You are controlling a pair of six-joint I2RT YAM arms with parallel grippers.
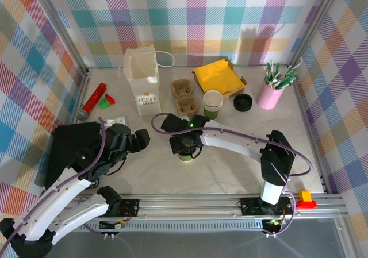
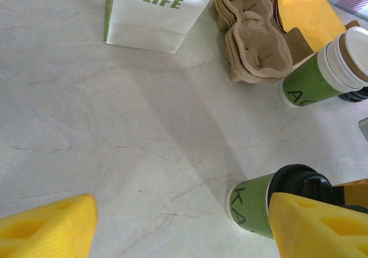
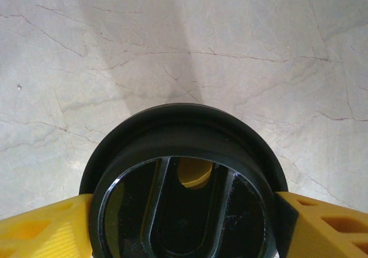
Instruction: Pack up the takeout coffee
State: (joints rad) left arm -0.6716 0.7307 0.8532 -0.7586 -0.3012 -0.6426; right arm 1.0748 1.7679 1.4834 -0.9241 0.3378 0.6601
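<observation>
I cannot tell whether the right end effector (image 1: 185, 147), straddling the takeout coffee (image 2: 256, 203), grips yet; pinching its lid (image 3: 184, 154) could pop it off before the white bag (image 1: 142, 83) at eleven o'clock.

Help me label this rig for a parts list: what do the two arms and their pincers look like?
Both the left arm and right arm have white tubular links joined by bulky black joint housings, with a grey-purple cable running along each. Small green lights glow on their black housings. The left pincer and right pincer have chunky yellow fingers with moulded recesses.
</observation>
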